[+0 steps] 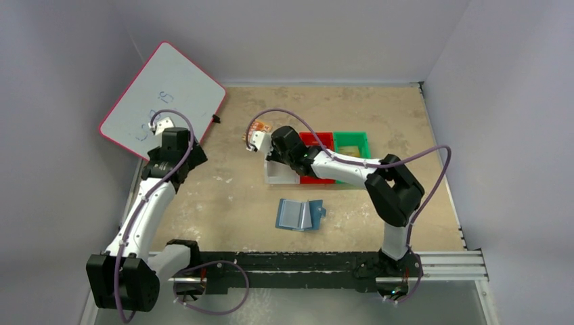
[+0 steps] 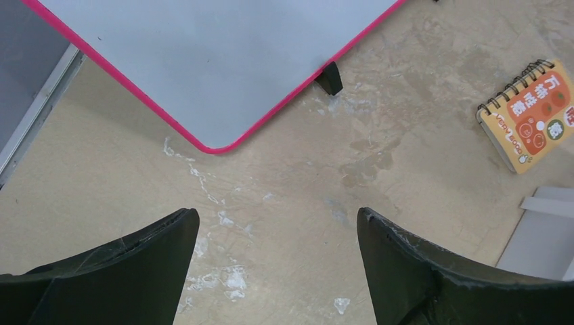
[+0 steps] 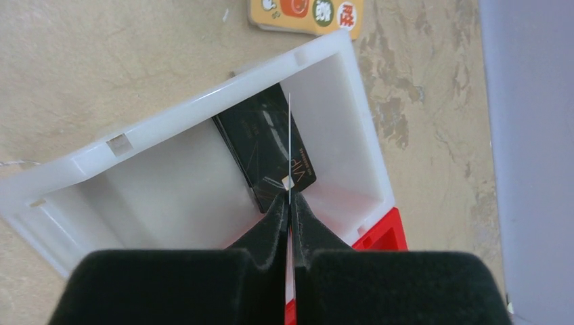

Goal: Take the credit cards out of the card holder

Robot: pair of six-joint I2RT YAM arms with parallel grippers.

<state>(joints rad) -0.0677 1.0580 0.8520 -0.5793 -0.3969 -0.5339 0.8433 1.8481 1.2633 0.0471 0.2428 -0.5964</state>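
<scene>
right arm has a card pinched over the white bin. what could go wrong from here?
1. The held card is pinched edge-on by one end in the right gripper; it may twist or slip.
2. It hangs close to the white bin wall opposite the red bin; a skewed drop might miss.
3. The left gripper is open, away from the card holder; the next pull may drag it.

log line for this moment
right gripper shut on credit card over white bin | left gripper open, empty | card holder lying open
</scene>
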